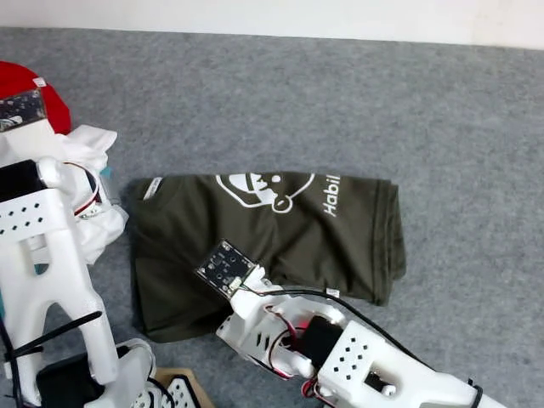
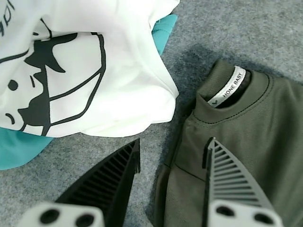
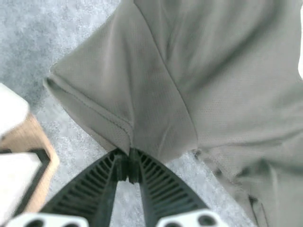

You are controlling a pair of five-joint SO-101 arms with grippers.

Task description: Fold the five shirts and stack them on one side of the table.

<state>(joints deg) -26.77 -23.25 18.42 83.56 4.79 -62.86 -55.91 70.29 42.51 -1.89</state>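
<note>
A dark olive shirt point(image 1: 280, 238) with a white print lies partly folded on the grey carpeted table; its neck label point(image 2: 227, 87) faces the left arm. My left gripper point(image 2: 174, 142) is open just above the olive shirt's collar and shoulder edge, one finger over the carpet and one over the cloth. A crumpled white shirt point(image 2: 80, 66) with a black print lies beside it on a teal shirt point(image 2: 19, 146). My right gripper point(image 3: 128, 156) is shut on the olive shirt point(image 3: 189, 80), pinching a fold at its near edge. A red shirt point(image 1: 34, 89) lies at the far left.
The left arm point(image 1: 42, 246) stands over the white shirt point(image 1: 93, 170) at the table's left side. The right arm point(image 1: 340, 357) comes in from the near edge. A tan board point(image 1: 174, 378) lies near the arms' bases. Grey carpet point(image 1: 459, 127) stretches to the right and far side.
</note>
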